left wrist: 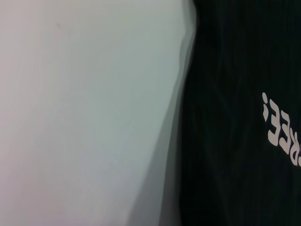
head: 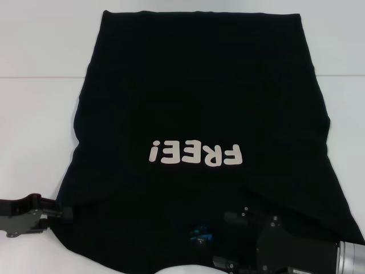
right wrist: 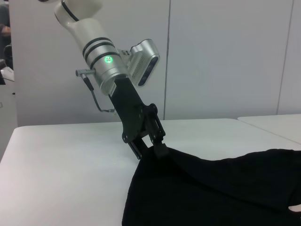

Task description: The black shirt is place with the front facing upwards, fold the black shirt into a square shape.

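Observation:
The black shirt (head: 199, 97) lies front up on the white table (head: 34, 131), its white "FREE!" print (head: 195, 154) upside down to me and its small blue neck label (head: 199, 233) at the near edge. My left gripper (head: 67, 212) is at the shirt's near left edge. In the right wrist view it (right wrist: 157, 149) is still partly open at that edge and does not hold it yet. My right gripper (head: 225, 240) is low over the shirt's near part, just right of the label. The left wrist view shows the shirt (left wrist: 235, 165) and part of the print (left wrist: 282, 132).
White table surface lies on both sides of the shirt, and a seam (head: 40, 77) crosses it at the back. In the right wrist view a white wall (right wrist: 225, 56) stands behind the table.

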{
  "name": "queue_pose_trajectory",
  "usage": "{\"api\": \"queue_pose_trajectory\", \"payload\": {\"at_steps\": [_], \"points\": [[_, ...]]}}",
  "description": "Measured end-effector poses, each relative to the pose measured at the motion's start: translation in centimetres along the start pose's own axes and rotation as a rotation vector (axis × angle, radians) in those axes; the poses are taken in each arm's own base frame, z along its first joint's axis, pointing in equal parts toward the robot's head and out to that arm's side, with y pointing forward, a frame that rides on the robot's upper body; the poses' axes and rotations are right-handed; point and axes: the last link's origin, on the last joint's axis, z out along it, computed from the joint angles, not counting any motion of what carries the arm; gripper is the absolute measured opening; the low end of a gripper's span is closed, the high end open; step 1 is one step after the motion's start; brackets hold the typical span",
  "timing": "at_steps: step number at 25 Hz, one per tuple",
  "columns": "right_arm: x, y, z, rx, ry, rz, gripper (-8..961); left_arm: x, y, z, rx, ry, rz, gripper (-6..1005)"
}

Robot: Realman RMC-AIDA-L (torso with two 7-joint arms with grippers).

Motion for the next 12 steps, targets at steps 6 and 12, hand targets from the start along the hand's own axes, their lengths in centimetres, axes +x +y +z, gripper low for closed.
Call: {"api": "queue_pose_trajectory", "payload": {"at_steps": [6, 12], "points": [[0.1, 0.1, -0.2, 0.006, 0.001, 0.008, 864, 0.0, 0.0, 0.0, 0.002, 0.0, 0.011, 338], [0.1, -0.1, -1.1, 0.023, -0.01, 0.087, 864, 0.1, 0.0, -0.1, 0.002, 0.005, 0.019, 122]]}}
